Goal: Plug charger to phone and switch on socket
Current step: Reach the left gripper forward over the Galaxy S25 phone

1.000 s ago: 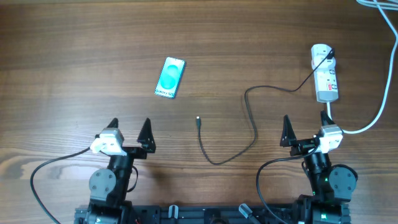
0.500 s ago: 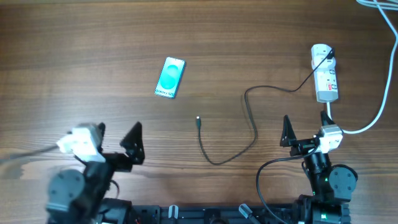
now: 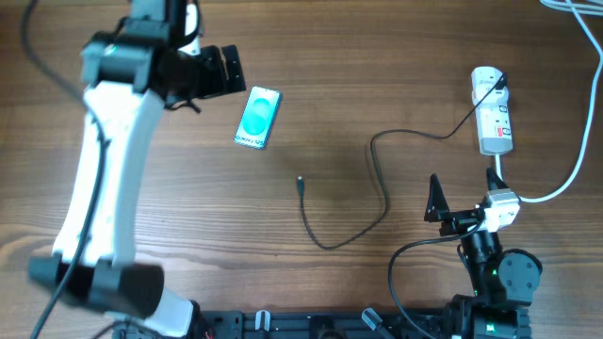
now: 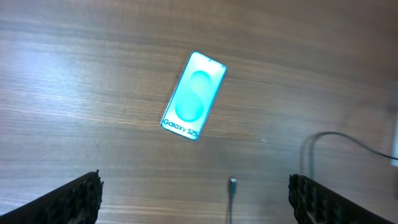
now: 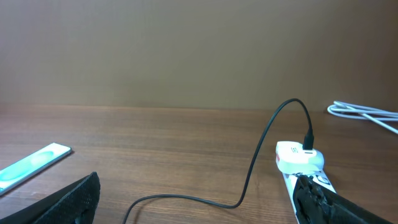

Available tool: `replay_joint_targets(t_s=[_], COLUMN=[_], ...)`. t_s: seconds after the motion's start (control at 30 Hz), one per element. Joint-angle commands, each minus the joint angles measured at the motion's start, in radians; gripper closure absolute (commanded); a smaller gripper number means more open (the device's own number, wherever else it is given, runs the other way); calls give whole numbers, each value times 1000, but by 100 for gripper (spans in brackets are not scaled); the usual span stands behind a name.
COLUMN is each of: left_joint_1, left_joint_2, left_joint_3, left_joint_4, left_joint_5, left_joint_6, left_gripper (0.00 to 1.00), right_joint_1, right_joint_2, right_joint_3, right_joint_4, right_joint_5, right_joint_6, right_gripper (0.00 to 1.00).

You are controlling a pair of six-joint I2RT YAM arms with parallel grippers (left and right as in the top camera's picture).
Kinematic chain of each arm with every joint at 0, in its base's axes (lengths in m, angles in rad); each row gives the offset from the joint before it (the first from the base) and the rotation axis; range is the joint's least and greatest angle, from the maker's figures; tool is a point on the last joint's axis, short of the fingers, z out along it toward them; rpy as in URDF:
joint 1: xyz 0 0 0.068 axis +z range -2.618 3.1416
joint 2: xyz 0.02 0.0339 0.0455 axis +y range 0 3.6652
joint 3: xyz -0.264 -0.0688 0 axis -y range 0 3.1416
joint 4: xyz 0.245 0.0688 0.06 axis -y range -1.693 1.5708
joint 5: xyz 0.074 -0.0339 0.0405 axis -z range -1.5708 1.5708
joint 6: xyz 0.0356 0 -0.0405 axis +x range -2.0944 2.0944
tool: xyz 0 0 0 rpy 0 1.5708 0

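Left gripper (image 3: pixel 229 71): My left arm reaches out over the brown wooden table (image 3: pixel 377 56). Its two black fingers are spread wide and hold nothing.

Phone: The small rectangular smartphone with the glowing teal screen (image 3: pixel 258 118) lies flat on the wood, just right of the left gripper and on its near side. In the left wrist view the phone (image 4: pixel 193 95) sits ahead of the spread fingers, well apart from them. Its long axis is tilted, and the "Galaxy" end points down-left toward the fingers.

Plug tip: The small plug tip (image 3: pixel 300 182) of the thin black charger cable (image 3: pixel 382 188) rests free on the table. It lies near the phone's "Galaxy" end, off to that end's right and closer to me. I judge that end to carry the port, so the tip has to be carried up-left and lined up with the phone's long axis.

Nearer arm: The left gripper is beside the phone and somewhat nearer the tip.

Right gripper (image 3: pixel 463 190): It is parked low by its base, fingers parted wide and empty.

Socket: The white oblong power strip with red marks (image 3: pixel 491 122) lies just beyond the right gripper. The cable's far end is plugged into its top, and a white lead (image 3: pixel 565 179) trails off right. I judge the switch is the right arm's job.
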Motion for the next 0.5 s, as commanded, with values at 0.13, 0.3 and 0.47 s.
replay_joint_targets(t_s=[0.13, 0.3, 0.47], left_joint_1=[6, -4, -52], left_joint_2=[230, 379, 488], left_joint_3=[13, 12, 11], left_joint_4=[179, 211, 238], left_joint_5=[-28, -28, -28], left_joint_6=[23, 24, 23], left_gripper=[1, 47, 38], right_joint_1=[-1, -1, -1], right_joint_2=[-8, -8, -8], right_joint_3=[-1, -1, -1], right_joint_4=[6, 6, 6], right_joint_5=[10, 10, 10], right_joint_6=[5, 5, 5], right_gripper=[1, 0, 0])
